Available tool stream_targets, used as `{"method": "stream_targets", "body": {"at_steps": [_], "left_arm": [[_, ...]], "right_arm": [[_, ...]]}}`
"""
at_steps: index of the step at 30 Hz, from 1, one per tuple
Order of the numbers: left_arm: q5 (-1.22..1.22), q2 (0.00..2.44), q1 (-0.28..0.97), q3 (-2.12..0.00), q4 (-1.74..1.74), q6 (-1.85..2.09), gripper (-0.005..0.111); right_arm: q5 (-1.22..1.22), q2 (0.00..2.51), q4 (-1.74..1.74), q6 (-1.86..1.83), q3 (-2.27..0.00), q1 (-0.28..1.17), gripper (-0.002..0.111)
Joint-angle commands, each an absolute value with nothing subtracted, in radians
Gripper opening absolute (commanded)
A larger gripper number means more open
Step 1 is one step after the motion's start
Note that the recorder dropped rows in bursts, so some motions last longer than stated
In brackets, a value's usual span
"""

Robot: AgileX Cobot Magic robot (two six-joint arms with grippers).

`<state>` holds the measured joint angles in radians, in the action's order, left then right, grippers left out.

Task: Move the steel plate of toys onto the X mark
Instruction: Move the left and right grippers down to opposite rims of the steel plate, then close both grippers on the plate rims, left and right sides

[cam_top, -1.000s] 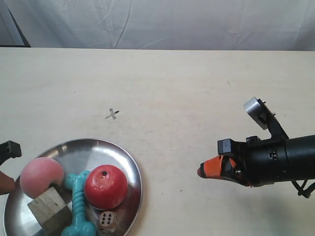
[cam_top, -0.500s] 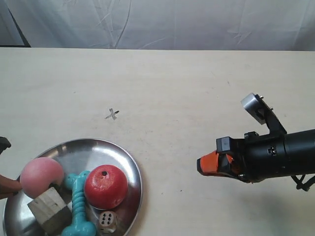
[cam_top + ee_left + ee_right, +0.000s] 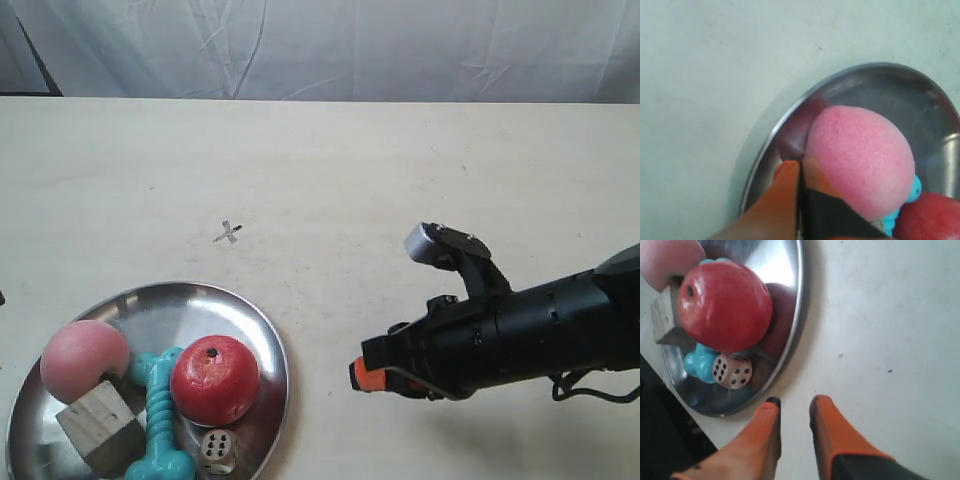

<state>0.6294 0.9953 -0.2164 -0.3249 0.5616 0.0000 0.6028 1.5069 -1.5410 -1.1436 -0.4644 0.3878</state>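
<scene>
The steel plate [image 3: 200,297] lies at the table's near left and holds the pink ball [image 3: 85,360], red ball [image 3: 215,378], teal bone [image 3: 160,415], wooden cube [image 3: 100,425] and die [image 3: 218,450]. The X mark [image 3: 228,233] is beyond the plate, apart from it. My right gripper [image 3: 365,378], on the arm at the exterior view's right, points at the plate. Its view shows the right gripper [image 3: 794,402] open and empty just off the plate's rim [image 3: 799,300], near the die [image 3: 732,371]. My left gripper [image 3: 801,167] is shut, its tips over the plate's rim [image 3: 790,112] beside the pink ball [image 3: 860,155]; it is outside the exterior view.
The pale table [image 3: 420,170] stretches bare behind and right of the plate. A white cloth backdrop [image 3: 330,45] hangs past the far edge. The right arm's black body [image 3: 530,335] lies across the near right.
The right arm has swung left towards the plate, its orange tip now much closer to the rim. The left gripper's finger has slid off the exterior view's left edge. Plate and toys have not moved.
</scene>
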Motion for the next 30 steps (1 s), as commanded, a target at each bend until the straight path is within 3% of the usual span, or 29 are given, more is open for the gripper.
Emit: {"method": "stream_targets", "body": {"at_steps": [1, 9, 20, 30], "left_arm": [[0.565, 1.003, -0.219, -0.329, 0.525, 0.0, 0.0], [0.538, 1.138, -0.219, -0.329, 0.524, 0.0, 0.001], [0.559, 1.256, -0.219, -0.331, 0.535, 0.005, 0.037], [0.536, 1.26, -0.217, -0.331, 0.552, 0.088, 0.038]], "right_arm": [[0.597, 1.51, -1.553, -1.142, -0.511, 0.391, 0.025], [0.61, 1.553, -1.481, -1.068, -0.56, 0.391, 0.025], [0.658, 1.67, -1.455, -1.059, -0.575, 0.391, 0.025], [0.692, 1.757, -1.473, -1.072, -0.614, 0.391, 0.025]]}}
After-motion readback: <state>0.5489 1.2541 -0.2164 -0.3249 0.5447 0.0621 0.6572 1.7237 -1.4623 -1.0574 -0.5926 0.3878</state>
